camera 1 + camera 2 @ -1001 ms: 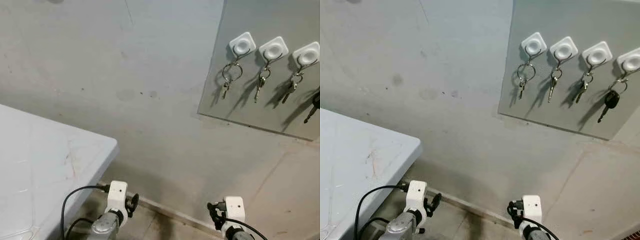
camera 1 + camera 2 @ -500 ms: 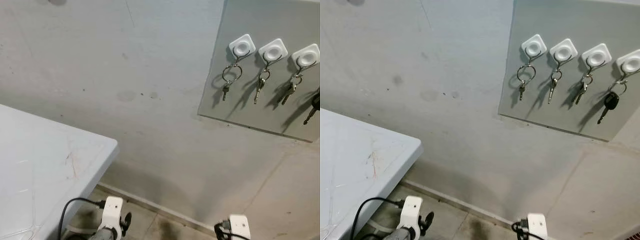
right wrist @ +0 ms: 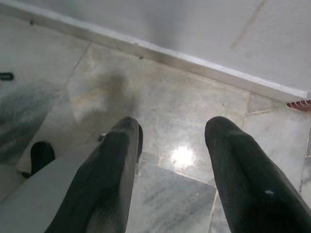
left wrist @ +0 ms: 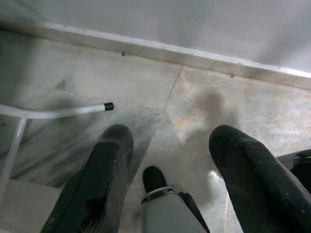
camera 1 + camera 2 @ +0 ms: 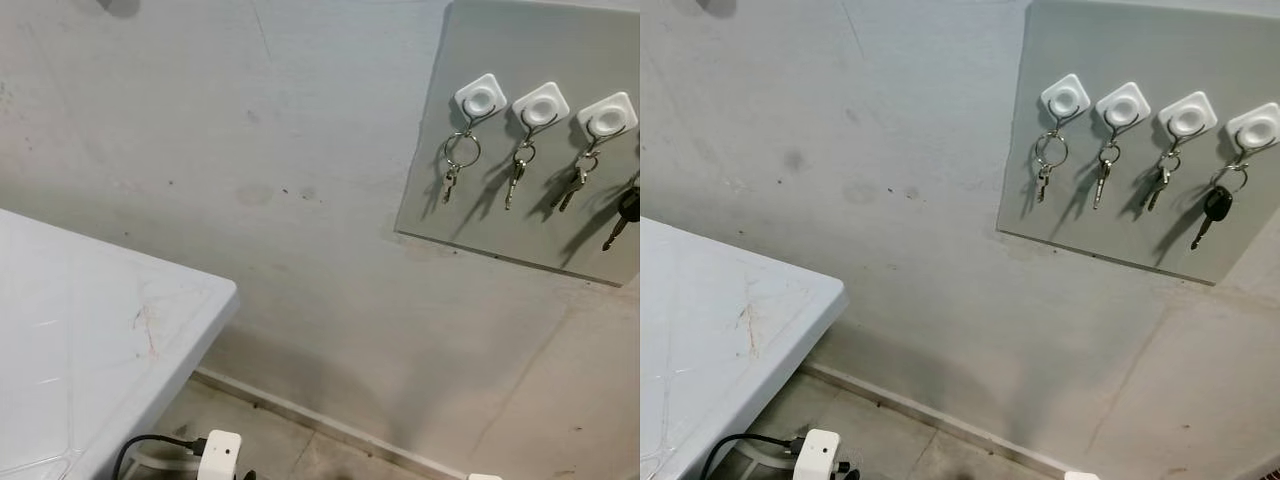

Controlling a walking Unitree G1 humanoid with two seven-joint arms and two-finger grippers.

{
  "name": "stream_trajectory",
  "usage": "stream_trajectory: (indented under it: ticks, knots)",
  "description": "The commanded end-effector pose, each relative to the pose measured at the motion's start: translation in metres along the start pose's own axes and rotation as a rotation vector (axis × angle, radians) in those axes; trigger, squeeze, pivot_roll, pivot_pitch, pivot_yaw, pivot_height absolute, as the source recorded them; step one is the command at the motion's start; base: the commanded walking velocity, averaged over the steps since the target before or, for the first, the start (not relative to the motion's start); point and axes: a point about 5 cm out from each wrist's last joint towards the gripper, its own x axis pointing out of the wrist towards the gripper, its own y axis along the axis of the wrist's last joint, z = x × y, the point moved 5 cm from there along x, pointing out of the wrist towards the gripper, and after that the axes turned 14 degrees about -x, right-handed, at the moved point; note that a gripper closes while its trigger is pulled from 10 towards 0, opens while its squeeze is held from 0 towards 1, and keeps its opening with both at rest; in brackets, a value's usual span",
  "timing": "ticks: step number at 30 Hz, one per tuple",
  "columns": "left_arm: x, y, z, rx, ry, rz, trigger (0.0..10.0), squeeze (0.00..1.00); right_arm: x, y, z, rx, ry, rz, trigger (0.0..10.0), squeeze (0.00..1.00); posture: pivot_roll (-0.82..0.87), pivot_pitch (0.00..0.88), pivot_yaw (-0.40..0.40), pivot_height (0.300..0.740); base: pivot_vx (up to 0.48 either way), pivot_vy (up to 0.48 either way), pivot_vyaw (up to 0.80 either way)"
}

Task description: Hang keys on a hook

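Our left gripper (image 4: 167, 160) and right gripper (image 3: 170, 155) hang released and empty over the floor (image 3: 160, 97), still moving though the job looks done; all four keys (image 5: 1043, 172) dangle from wall hooks (image 5: 1065, 98).

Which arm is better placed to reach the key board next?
Right, probably: the board hangs on the wall toward the robot's right, the table sits left. Both the left gripper and right gripper are open, empty, aimed at the floor.
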Motion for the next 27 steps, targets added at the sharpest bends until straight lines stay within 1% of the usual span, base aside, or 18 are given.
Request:
stream_trajectory:
  ticks: [1, 4, 7, 10, 13, 20, 23, 24, 27]
  knots:
    - [0.002, 0.008, -0.001, 0.013, 0.002, 0.011, 10.0, 0.00, 0.000, -0.006, -0.004, -0.008, 0.007, -0.035, 10.0, 0.00, -0.01, 0.000, 0.010, 0.740, 0.000, 0.000, 0.00]
    - [0.004, 0.015, 0.002, 0.011, -0.002, 0.023, 10.0, 0.00, 0.000, -0.008, -0.006, -0.025, 0.011, -0.053, 10.0, 0.00, -0.01, 0.000, 0.009, 0.740, 0.000, 0.000, -0.28]
    - [0.004, 0.017, 0.003, 0.012, -0.005, 0.027, 10.0, 0.00, 0.000, -0.008, -0.010, -0.029, 0.021, -0.056, 10.0, 0.00, -0.01, 0.000, 0.008, 0.740, 0.000, 0.000, -0.72]
    - [0.004, 0.016, 0.005, 0.026, -0.014, 0.021, 10.0, 0.00, 0.001, -0.006, -0.016, -0.031, 0.038, -0.051, 10.0, 0.00, -0.01, 0.000, 0.008, 0.740, 0.000, 0.000, -0.77]
    - [0.004, 0.013, 0.006, 0.030, -0.014, 0.013, 10.0, 0.00, 0.001, -0.006, -0.017, -0.043, 0.038, -0.053, 10.0, 0.00, -0.02, 0.000, 0.009, 0.740, 0.000, 0.000, -0.77]
    - [0.002, 0.007, 0.002, 0.016, -0.011, 0.001, 10.0, 0.00, 0.001, -0.006, -0.017, -0.032, 0.037, -0.055, 10.0, 0.00, -0.02, 0.000, 0.011, 0.740, 0.000, -0.436, -0.77]
    - [0.002, 0.006, -0.001, 0.033, 0.007, -0.003, 10.0, 0.00, 0.001, -0.007, -0.018, -0.034, 0.037, -0.060, 10.0, 0.00, -0.01, 0.000, 0.009, 0.740, 0.000, -0.480, -0.76]
    - [0.002, 0.006, -0.003, -0.007, 0.012, -0.003, 10.0, 0.00, 0.000, -0.009, -0.018, -0.036, 0.036, -0.065, 10.0, 0.00, -0.01, 0.000, 0.008, 0.740, 0.000, 0.000, -0.76]
    - [0.002, 0.006, -0.004, -0.021, 0.020, -0.002, 10.0, 0.00, -0.001, -0.011, -0.018, -0.032, 0.038, -0.071, 10.0, 0.00, -0.01, 0.000, 0.007, 0.740, 0.000, 0.000, -0.75]
